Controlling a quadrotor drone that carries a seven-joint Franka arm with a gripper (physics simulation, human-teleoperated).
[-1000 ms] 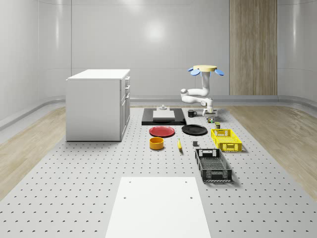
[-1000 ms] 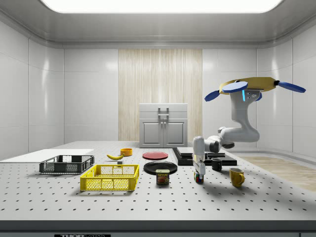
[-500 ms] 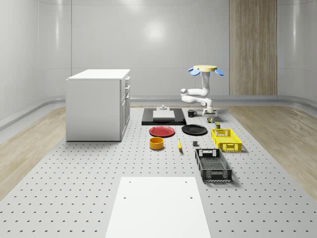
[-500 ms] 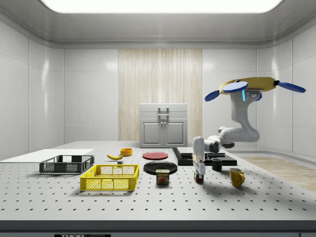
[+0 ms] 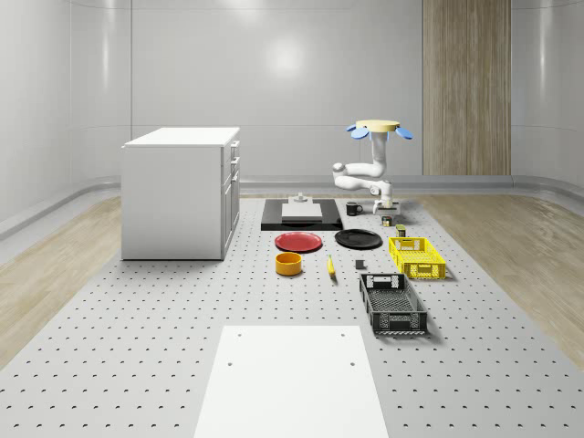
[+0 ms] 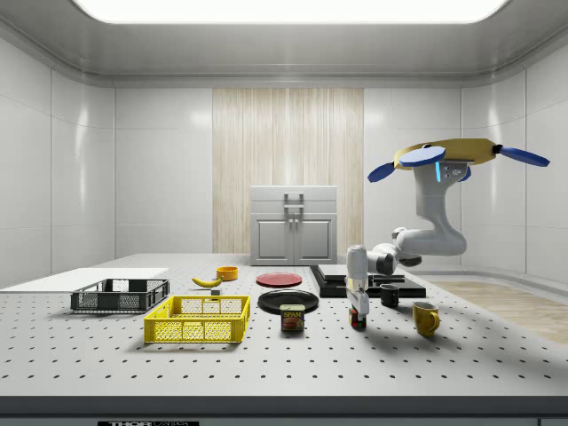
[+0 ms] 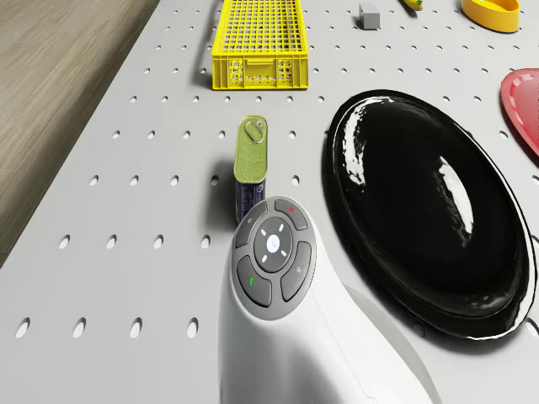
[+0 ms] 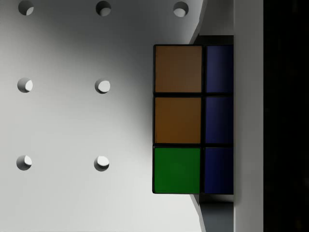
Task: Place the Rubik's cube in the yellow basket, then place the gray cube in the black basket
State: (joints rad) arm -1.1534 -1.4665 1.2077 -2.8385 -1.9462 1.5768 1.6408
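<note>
yellow basket: on counter, nothing seen inside; in the whole-scene view right of the black plate, just beyond the black basket
black basket: on counter, nothing seen inside; nearest item on the whole-scene view's right
orange bowl: on counter near the red plate, contents not visible
mug: yellow, upright, on the side view's right past the arm
dark mug: far end, beside the black tray
Rubik's cube: under the pincer, looks slightly off the counter; wrist view shows orange, green, blue squares against a finger
gray cube: small, on counter between banana and yellow basket, well apart from the black basket; also in the drone view
pincer: points down, closed on the Rubik's cube
drone: hovers above the counter's far right part, arm bent down to the cube
can: tin standing on counter between black plate and the counter's edge, near the pincer
black plate: glossy, flat on counter, next to the red plate
banana: on counter by the bowl
black tray: far end, carries a pale block
counter: gray, perforated with holes; white sheet at the near end
cabinet: white, with drawers, left on counter
room: pale glossy walls, wood panel at the back, wood floor around
</note>
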